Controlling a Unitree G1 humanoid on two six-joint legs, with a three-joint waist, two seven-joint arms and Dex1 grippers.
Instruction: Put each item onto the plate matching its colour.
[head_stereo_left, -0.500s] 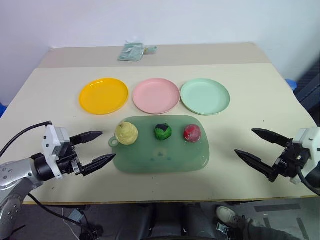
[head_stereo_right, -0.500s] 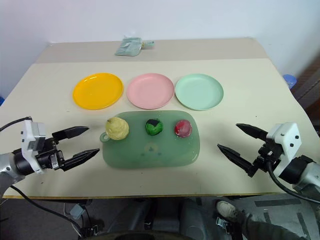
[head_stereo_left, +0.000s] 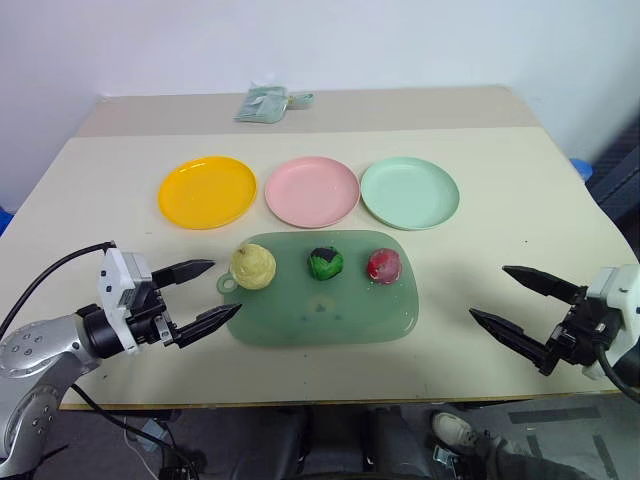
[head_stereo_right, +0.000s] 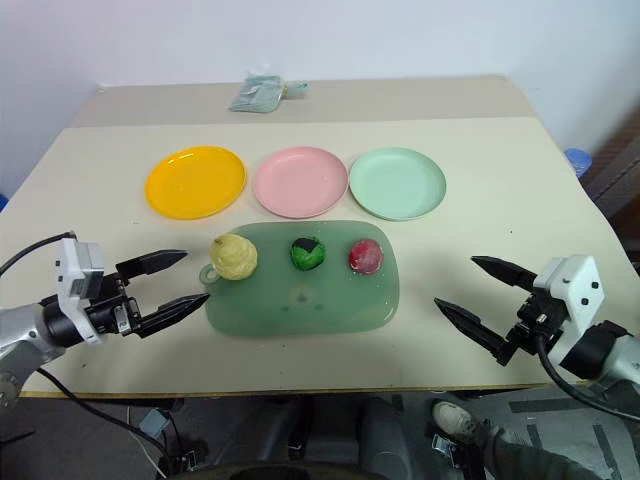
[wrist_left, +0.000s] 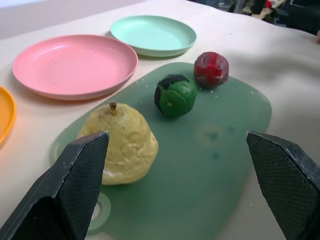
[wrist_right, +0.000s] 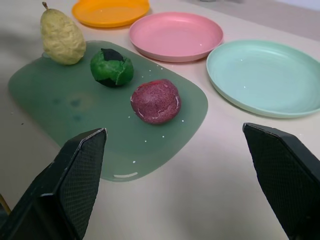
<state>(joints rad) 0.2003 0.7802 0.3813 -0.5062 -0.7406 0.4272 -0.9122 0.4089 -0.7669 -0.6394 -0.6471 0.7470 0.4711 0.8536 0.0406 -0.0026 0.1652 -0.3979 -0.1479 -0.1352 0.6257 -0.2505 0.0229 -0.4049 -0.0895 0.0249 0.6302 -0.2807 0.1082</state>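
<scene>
Nothing gripped yet; left gripper (head_stereo_left: 202, 296) spread wide (empty), pear (head_stereo_left: 252, 266) upright on tray (head_stereo_left: 330, 325) just ahead of it; right gripper (head_stereo_left: 518, 308) likewise agape, red ball (head_stereo_left: 384, 265) nearer it.

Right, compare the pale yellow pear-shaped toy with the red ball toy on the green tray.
The pale yellow pear-shaped toy is taller, tapers to a stem and sits at the left end of the translucent green tray. The red ball toy is round, smaller and sits near the right end. Both rest on the tray, neither yet on a plate.
</scene>
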